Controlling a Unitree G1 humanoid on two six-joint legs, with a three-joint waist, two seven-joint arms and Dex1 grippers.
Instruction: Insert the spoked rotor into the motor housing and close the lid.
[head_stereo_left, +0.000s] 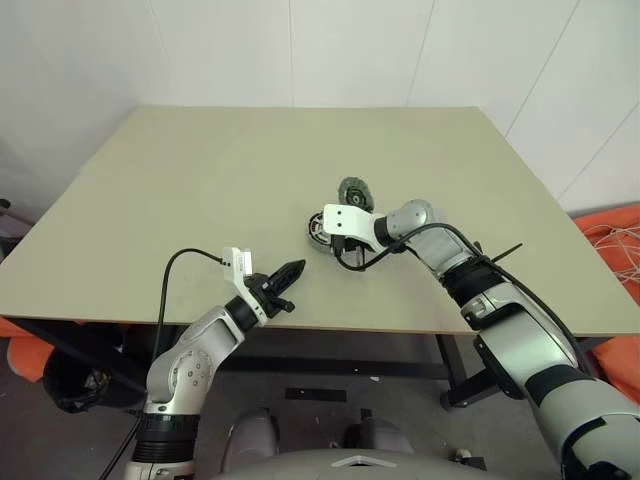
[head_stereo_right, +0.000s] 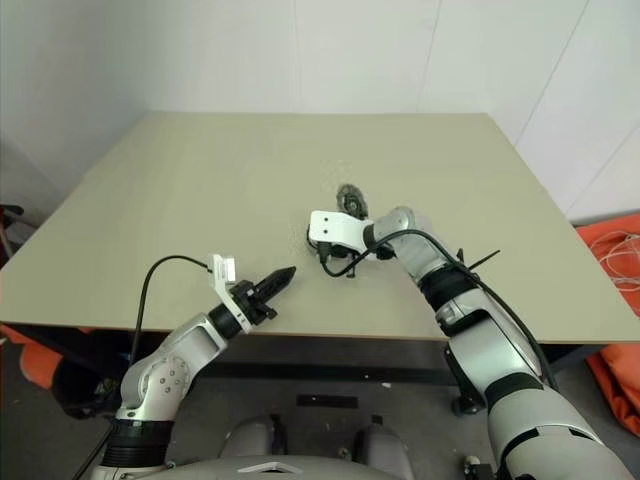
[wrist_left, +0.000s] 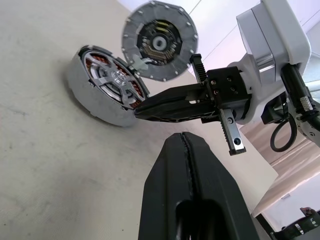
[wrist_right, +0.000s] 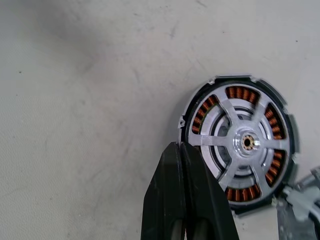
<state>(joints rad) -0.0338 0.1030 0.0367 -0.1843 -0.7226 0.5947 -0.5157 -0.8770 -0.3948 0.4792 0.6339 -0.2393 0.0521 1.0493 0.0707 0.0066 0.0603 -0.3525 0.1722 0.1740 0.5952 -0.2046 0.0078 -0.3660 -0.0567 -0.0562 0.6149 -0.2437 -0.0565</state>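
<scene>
Spoked rotor (wrist_right: 243, 143) already seated in motor housing (wrist_right: 286, 150): silver-white wheel, round hub with a brass-coloured bore, wide spokes, thin rim; copper-brown windings visible through the gaps between spokes. Housing a short chrome-walled drum with dark outer edge, flat on the counter (head_stereo_left: 200, 190), axis straight up, open face upward. No long axis on any of the three, all round.

Lid (wrist_left: 159, 41) grey disc, dark patches on the face, notched edge, small pale hub at centre. Not on the housing; tilted up on edge, leaning against the drum's far side, patched face turned toward the left hand (head_stereo_left: 290, 271).

Right hand (wrist_right: 182, 150) closed, empty, fingers pressed together, tips down at the drum's rim on its near side; contact with the rim not resolvable. Lid beyond the drum from that hand.

Left hand closed, empty, level above the counter's near edge, well apart from the drum, pointing toward it.
</scene>
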